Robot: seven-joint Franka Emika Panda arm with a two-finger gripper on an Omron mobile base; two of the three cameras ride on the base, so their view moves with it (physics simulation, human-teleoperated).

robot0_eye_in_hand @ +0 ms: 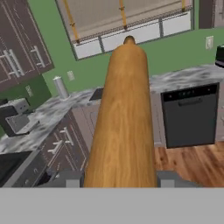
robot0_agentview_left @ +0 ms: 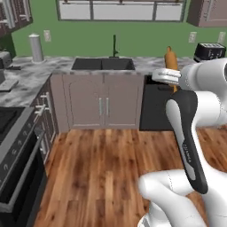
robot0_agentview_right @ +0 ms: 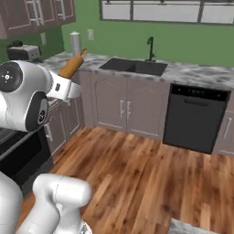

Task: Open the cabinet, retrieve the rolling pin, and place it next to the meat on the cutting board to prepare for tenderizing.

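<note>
- The rolling pin (robot0_eye_in_hand: 122, 118) is out of the cabinet. The end effector (robot0_eye_in_hand: 120, 179) grips it around its body, with a finger (robot0_eye_in_hand: 70, 178) pressed on each side.
- The pin sticks up and away from the hand, high above the wooden floor (robot0_agentview_left: 102, 168), in the middle of the kitchen.
- The sink (robot0_agentview_right: 132, 67) and dishwasher (robot0_agentview_right: 195, 118) are ahead.
- Still to do, I think: carry the pin to the cutting board and lay it next to the meat.
</note>
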